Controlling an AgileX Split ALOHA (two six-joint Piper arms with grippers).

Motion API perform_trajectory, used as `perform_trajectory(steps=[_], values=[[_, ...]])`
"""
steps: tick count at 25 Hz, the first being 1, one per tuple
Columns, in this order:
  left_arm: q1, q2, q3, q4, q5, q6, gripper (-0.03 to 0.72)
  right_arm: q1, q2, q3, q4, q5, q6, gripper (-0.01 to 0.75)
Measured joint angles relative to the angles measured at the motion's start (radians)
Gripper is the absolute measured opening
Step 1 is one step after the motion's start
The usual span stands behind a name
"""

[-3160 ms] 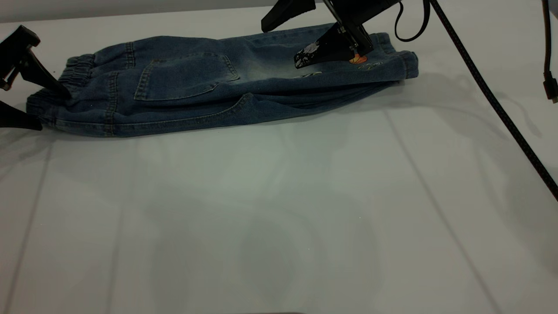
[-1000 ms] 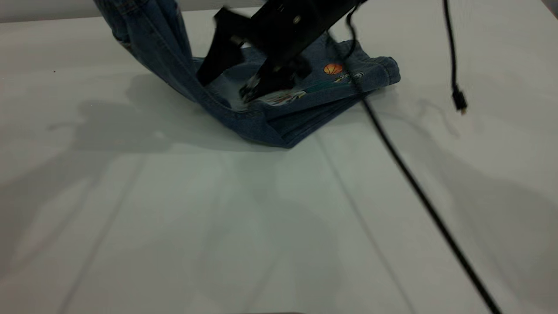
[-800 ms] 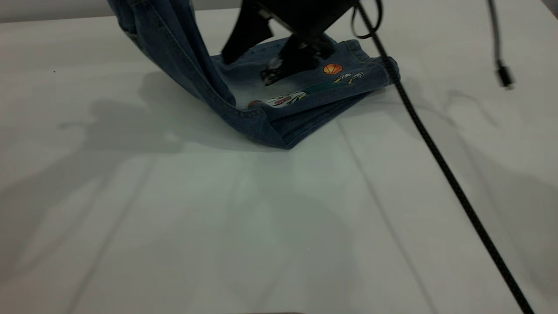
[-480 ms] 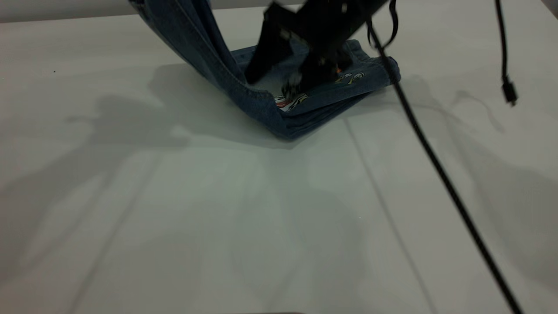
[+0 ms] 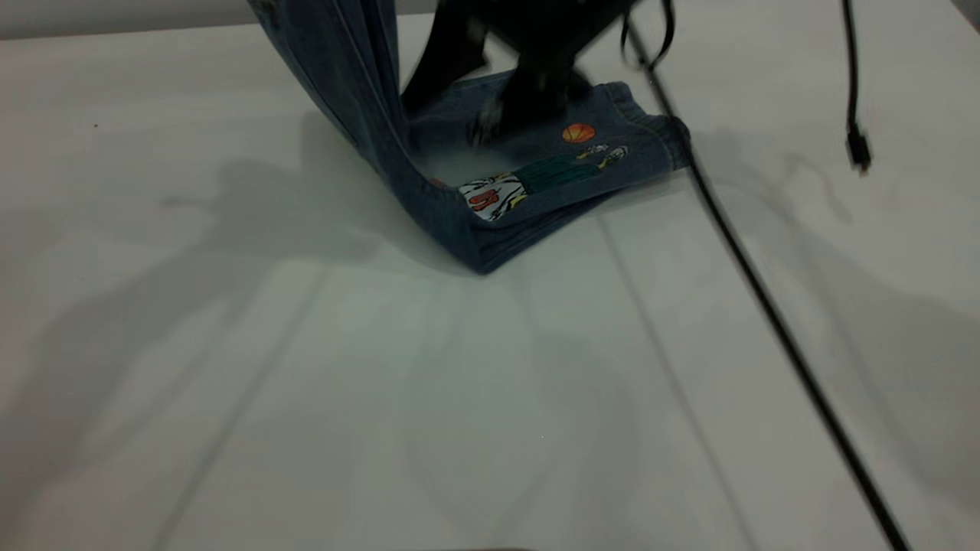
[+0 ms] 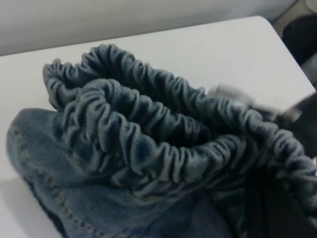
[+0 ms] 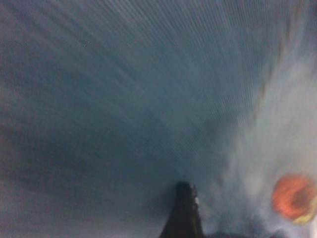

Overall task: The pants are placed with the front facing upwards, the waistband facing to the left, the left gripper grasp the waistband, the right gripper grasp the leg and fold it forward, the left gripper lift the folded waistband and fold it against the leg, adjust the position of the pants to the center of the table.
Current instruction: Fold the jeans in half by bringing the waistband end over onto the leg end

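Denim pants [image 5: 459,153], lifted by their ruched waistband [image 6: 158,144], may slip; left gripper unseen, black right gripper's [image 5: 490,115] jaws unclear.

red mark on the white jersey of the leg [image 5: 536,180] print, possibly a number, not legible

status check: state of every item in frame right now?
pants: half lifted, leg end flat on the table
waistband: raised off the table, bunched and puckered, held up out of the exterior view
leg: lying flat, cartoon print facing up
right gripper: open, fingers spread, over the leg
left gripper: not in view
table: bare where visible
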Motion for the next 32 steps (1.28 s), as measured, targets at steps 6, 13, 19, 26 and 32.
perform_trajectory(steps=[6, 13, 19, 26, 32], values=[[-0.089, 0.095, -0.033, -0.001, -0.051, 0.001, 0.066, -0.119, -0.071, -0.125, -0.025, 0.025, 0.044, 0.503], [-0.194, 0.290, -0.084, -0.014, -0.157, 0.001, 0.066, -0.229, -0.146, -0.205, -0.031, 0.063, 0.080, 0.493], [-0.224, 0.492, -0.203, -0.016, -0.168, 0.001, 0.086, -0.227, -0.177, -0.214, -0.030, 0.092, 0.087, 0.493], [-0.224, 0.544, -0.278, -0.014, -0.046, 0.057, 0.407, -0.227, -0.177, -0.214, -0.030, 0.113, 0.087, 0.493], [-0.221, 0.423, -0.279, 0.087, 0.039, 0.105, 0.588, -0.227, -0.177, -0.219, -0.049, 0.113, 0.088, 0.493]])
